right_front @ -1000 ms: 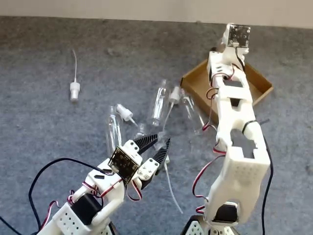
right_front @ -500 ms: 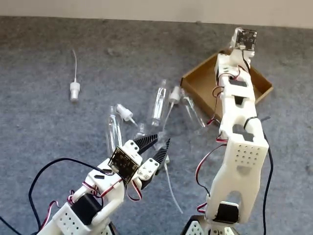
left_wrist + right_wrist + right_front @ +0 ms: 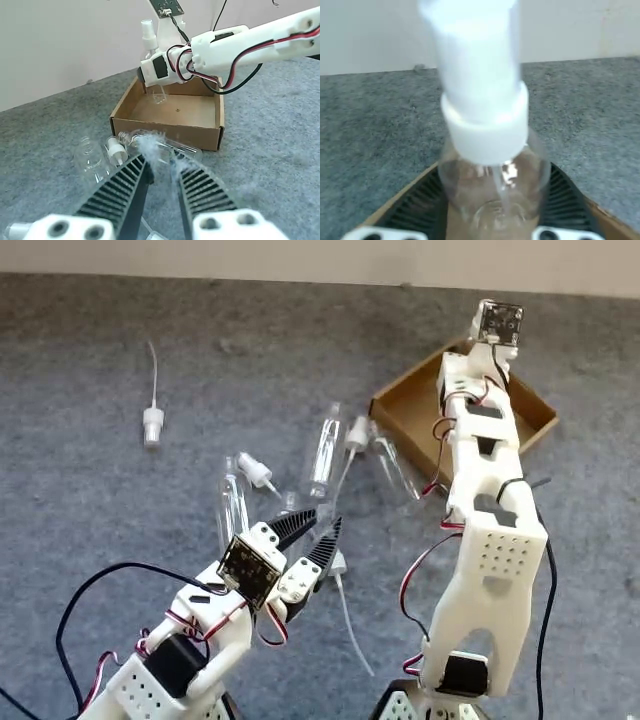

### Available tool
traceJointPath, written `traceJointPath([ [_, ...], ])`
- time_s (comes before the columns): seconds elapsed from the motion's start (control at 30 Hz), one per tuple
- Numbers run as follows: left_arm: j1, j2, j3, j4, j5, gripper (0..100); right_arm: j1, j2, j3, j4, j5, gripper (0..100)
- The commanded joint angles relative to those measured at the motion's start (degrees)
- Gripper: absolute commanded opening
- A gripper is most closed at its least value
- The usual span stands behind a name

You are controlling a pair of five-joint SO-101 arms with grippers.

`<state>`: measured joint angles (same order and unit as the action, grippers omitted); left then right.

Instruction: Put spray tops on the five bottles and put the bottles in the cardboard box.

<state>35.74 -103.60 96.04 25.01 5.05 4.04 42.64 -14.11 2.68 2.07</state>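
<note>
A clear bottle (image 3: 495, 192) with a white spray top (image 3: 480, 85) stands upright in my right gripper (image 3: 495, 205), which is opening around it. In the left wrist view the bottle (image 3: 156, 90) hangs just over the floor of the cardboard box (image 3: 200, 107). The right arm (image 3: 480, 470) stretches to that box (image 3: 400, 405). My left gripper (image 3: 308, 532) is open, low over the carpet, with a loose spray top (image 3: 338, 562) beside one finger. Three bare bottles lie near it (image 3: 232, 505) (image 3: 325, 450) (image 3: 395, 468).
More loose spray tops lie on the grey carpet: one far left (image 3: 152, 422), one by the bottles (image 3: 255, 470), one near the box (image 3: 355, 433). A short clear bottle (image 3: 90, 155) lies ahead of the left fingers. Open carpet spreads to the left.
The right arm has swung a little to the right, carrying the capped bottle over the box. The left gripper has crept slightly forward towards the bottles.
</note>
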Motion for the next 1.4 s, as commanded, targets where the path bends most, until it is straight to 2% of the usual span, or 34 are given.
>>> traceJointPath([
  [0.0,-0.66,-0.04,1.01,0.18,0.26,1,-0.4,-1.19,-3.47,-1.19,0.35,21.7],
  [0.4,-0.66,-0.04,1.01,0.18,0.26,1,-0.48,-1.63,-3.3,-1.1,0.35,22.7],
  [0.63,-0.66,-0.04,1.01,0.18,0.26,1,-1.1,-1.45,-3.21,-0.75,0.79,35.0],
  [0.9,-0.75,-0.04,1.01,0.26,0.26,1,-1.19,-1.8,-3.12,-0.57,0.7,35.0],
  [1.13,-0.75,-0.04,1.01,0.26,0.26,1,-0.84,-1.89,-3.82,6.2,0.44,35.2],
  [1.37,-0.75,-0.04,1.01,0.26,0.26,1,-0.84,-7.96,-3.47,6.55,0.44,35.2],
])
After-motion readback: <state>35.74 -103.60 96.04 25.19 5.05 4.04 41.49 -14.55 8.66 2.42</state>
